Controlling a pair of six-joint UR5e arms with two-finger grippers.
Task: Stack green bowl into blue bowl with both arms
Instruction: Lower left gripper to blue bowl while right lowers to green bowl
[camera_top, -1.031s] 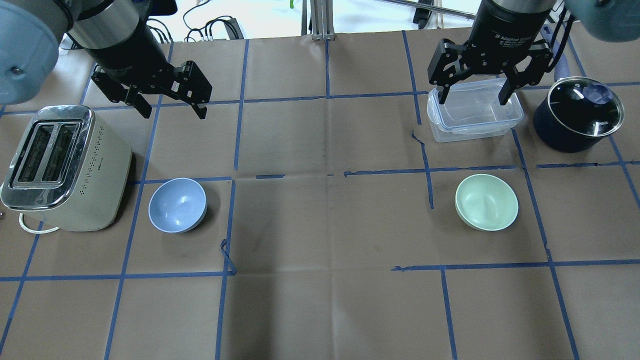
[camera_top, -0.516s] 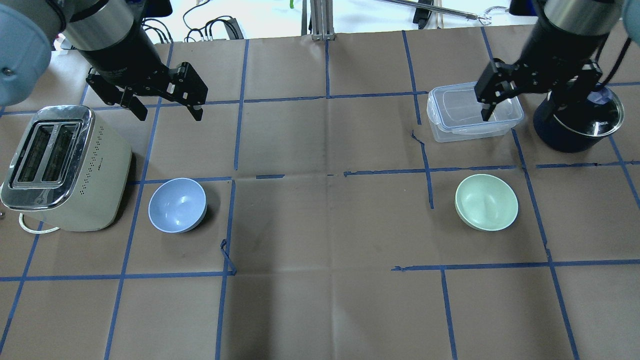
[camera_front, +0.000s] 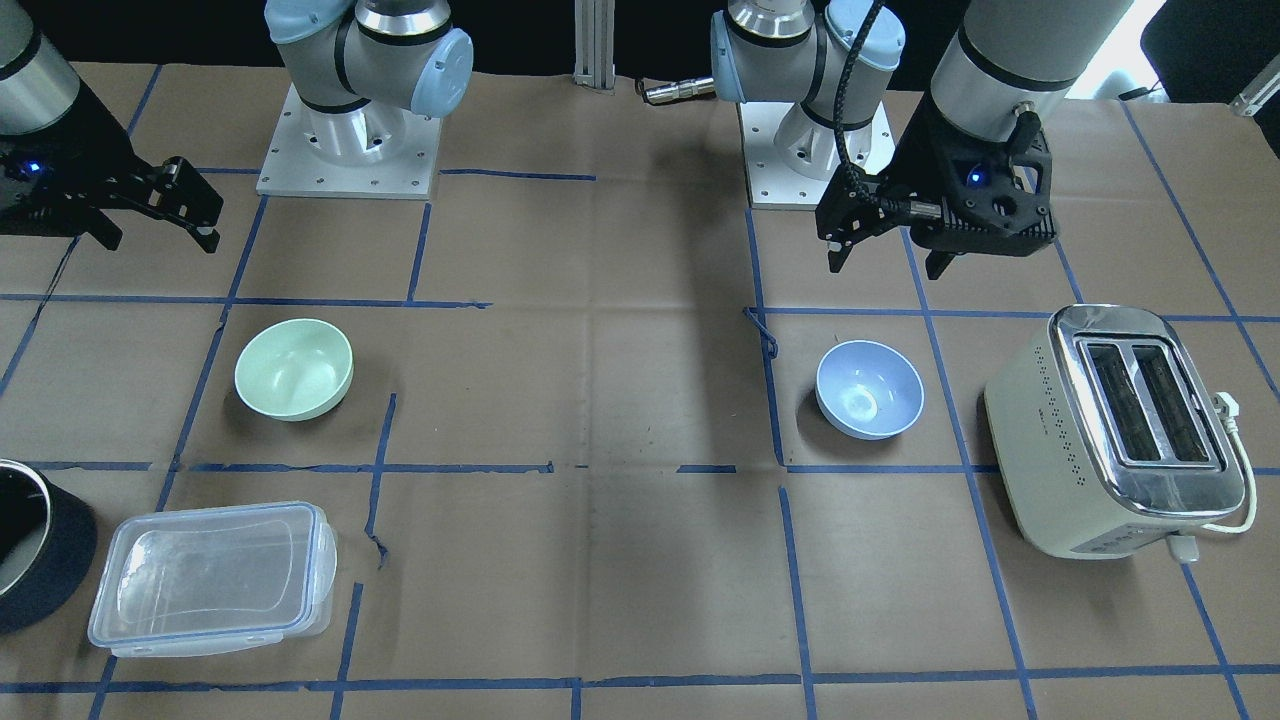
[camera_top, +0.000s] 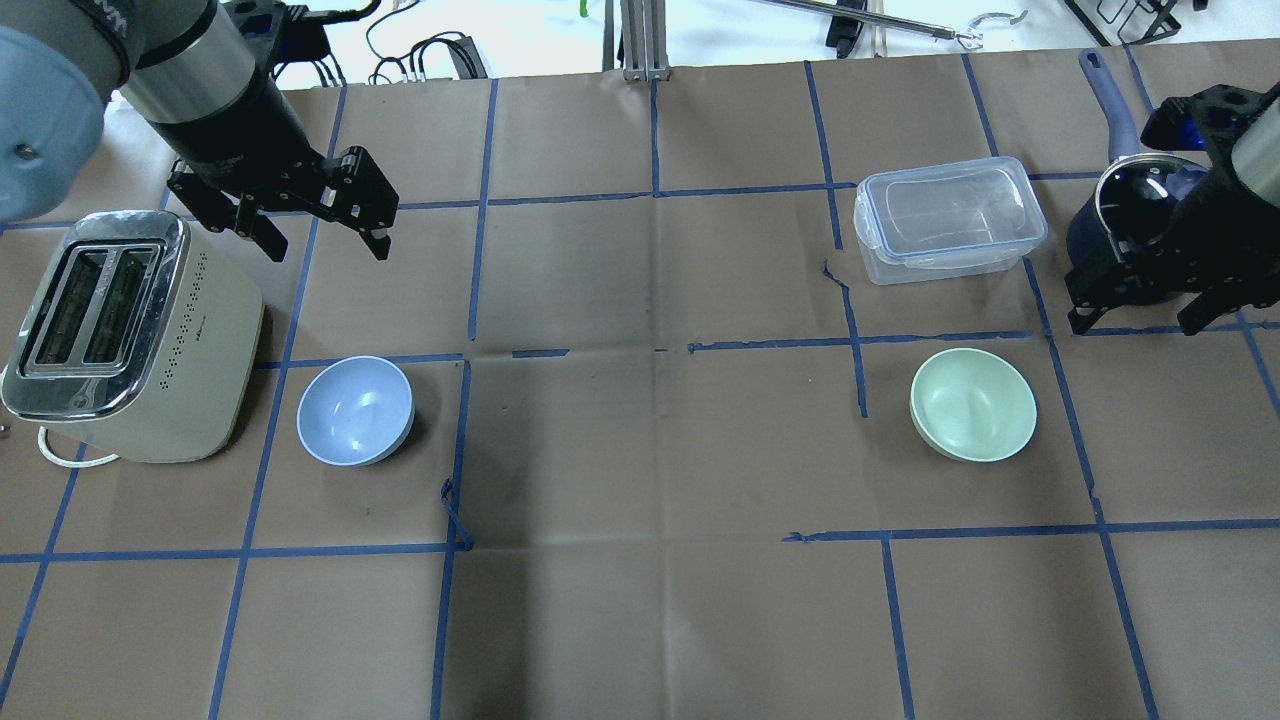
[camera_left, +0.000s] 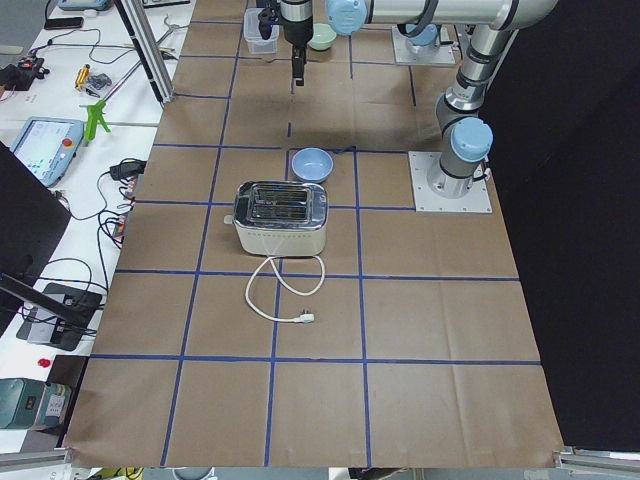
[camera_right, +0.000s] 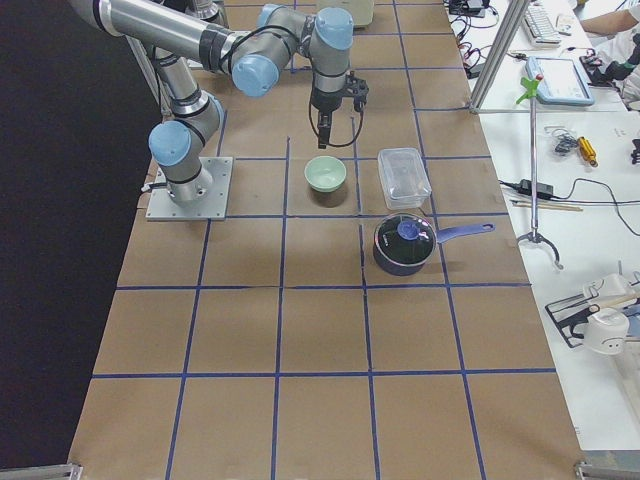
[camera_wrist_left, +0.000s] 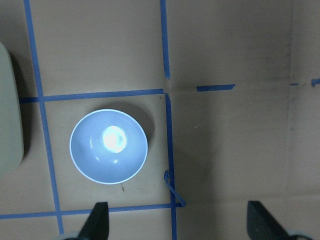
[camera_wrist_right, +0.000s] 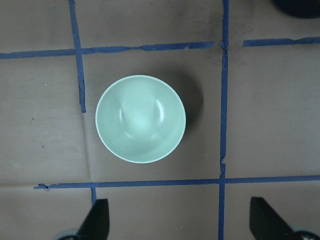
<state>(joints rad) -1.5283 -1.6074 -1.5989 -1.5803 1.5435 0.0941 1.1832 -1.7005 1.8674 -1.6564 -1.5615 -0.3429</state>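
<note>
The green bowl (camera_top: 972, 404) stands upright and empty on the right half of the table, also in the front view (camera_front: 293, 368) and right wrist view (camera_wrist_right: 140, 118). The blue bowl (camera_top: 355, 410) stands upright and empty on the left half, beside the toaster, also in the front view (camera_front: 869, 389) and left wrist view (camera_wrist_left: 108, 146). My left gripper (camera_top: 325, 245) is open and empty, in the air beyond the blue bowl. My right gripper (camera_top: 1135, 325) is open and empty, in the air right of and beyond the green bowl, in front of the pot.
A cream toaster (camera_top: 130, 330) stands left of the blue bowl, its cord trailing off. A clear lidded container (camera_top: 948, 220) sits beyond the green bowl. A dark pot with a glass lid (camera_top: 1120, 200) is at the far right. A loose curl of blue tape (camera_top: 455, 510) sticks up.
My right gripper has swung from above the clear container to the right and nearer, in front of the pot. My left gripper has drifted slightly nearer. Both stay open; the bowls have not moved.
</note>
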